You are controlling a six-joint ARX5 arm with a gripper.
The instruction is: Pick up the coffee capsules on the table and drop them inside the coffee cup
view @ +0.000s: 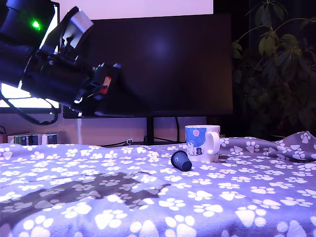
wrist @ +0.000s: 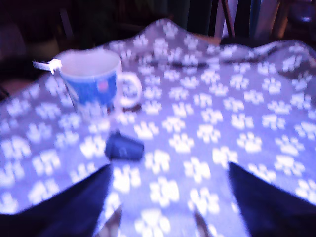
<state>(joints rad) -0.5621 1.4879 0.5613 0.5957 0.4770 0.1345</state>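
Up at the exterior view's left the arm hangs high over the table (view: 74,207), its gripper (wrist: 165,197) empty, jaws spread wide with bare cloth showing between them in the wrist view. Further right a dark blue capsule (view: 181,161) lies tipped on its side, just beside the cup (view: 202,143), which stands upright with its handle turned rightward.

Motion blur is smearing the whole wrist view, so the picture on the coffee cup (wrist: 96,84) is reading only as a blue band. The fingers (wrist: 74,207) are running out of that frame as dark shapes, their tips in view. In the exterior view the arm is leaving the frame's left edge, and the gripper (view: 106,84) is too dark to read.
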